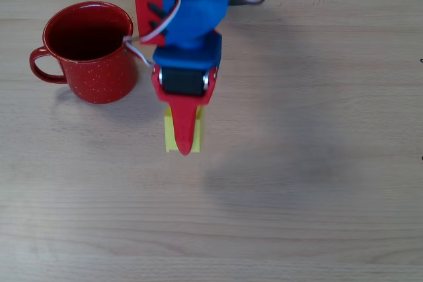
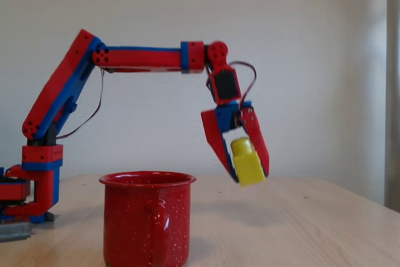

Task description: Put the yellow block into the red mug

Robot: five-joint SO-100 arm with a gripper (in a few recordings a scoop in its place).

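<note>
In the overhead view the red-and-blue two-finger gripper (image 1: 185, 138) points toward the bottom of the picture, and slivers of the small bright yellow plastic toy block (image 1: 170, 135) peek out on both sides of its red finger, well clear of the red speckled enamel mug (image 1: 92, 51), which stands upright at upper left, mouth open, loop handle toward the picture's left. In the fixed view the fingers pinch the block (image 2: 247, 164) by two opposite flat faces and hold it in the air, above the wooden table (image 2: 300, 229) and right of the mug (image 2: 147, 217). The block looks light, rigid and smooth, so a slack pinch might let it slip. It hangs tilted, its longer axis leaning off vertical, the stud end uppermost.
</note>
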